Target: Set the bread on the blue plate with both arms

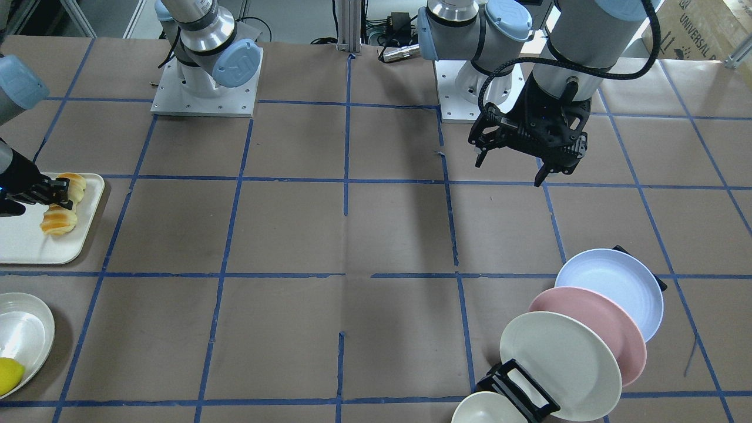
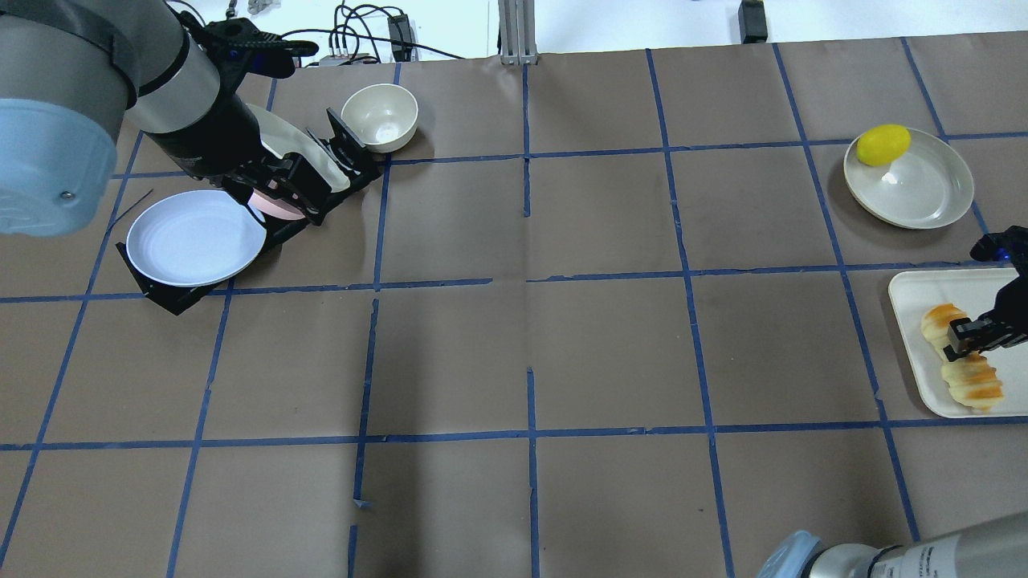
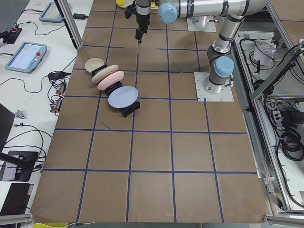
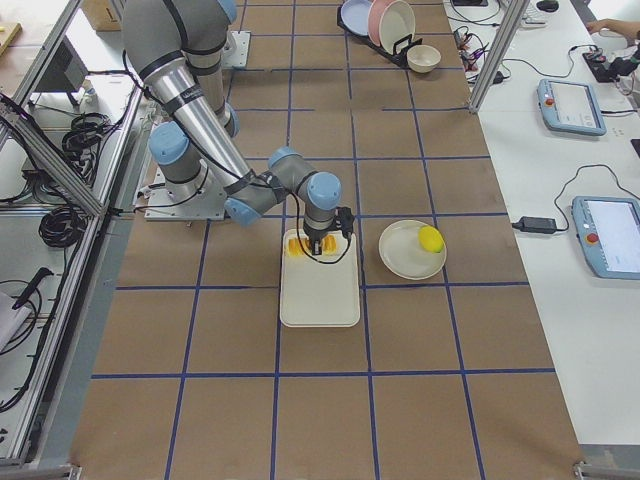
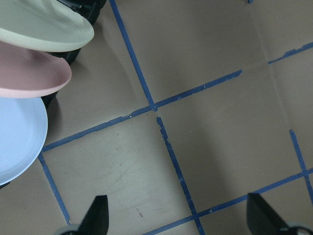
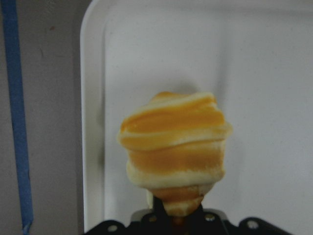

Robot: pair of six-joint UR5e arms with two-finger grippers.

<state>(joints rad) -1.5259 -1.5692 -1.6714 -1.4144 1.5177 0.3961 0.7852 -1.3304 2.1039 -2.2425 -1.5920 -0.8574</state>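
The bread (image 2: 976, 384), a striped orange and pale roll, lies across one end of a white tray (image 2: 911, 297). My right gripper (image 2: 968, 337) is shut across its middle; the right wrist view shows the bread (image 6: 173, 147) end-on over the tray. I cannot tell whether it is lifted. It also shows in the front view (image 1: 59, 222). The blue plate (image 2: 193, 237) leans in a black rack at the near right in the front view (image 1: 617, 288). My left gripper (image 1: 510, 169) hangs open and empty above the table beside the rack; its fingertips (image 5: 98, 218) show wide apart.
A pink plate (image 1: 587, 308) and a cream plate (image 1: 558, 364) stand in the same rack (image 1: 517, 390). A cream bowl (image 2: 379, 116) sits beside it. A yellow lemon (image 2: 883, 144) lies on a cream plate (image 2: 915, 189) beside the tray.
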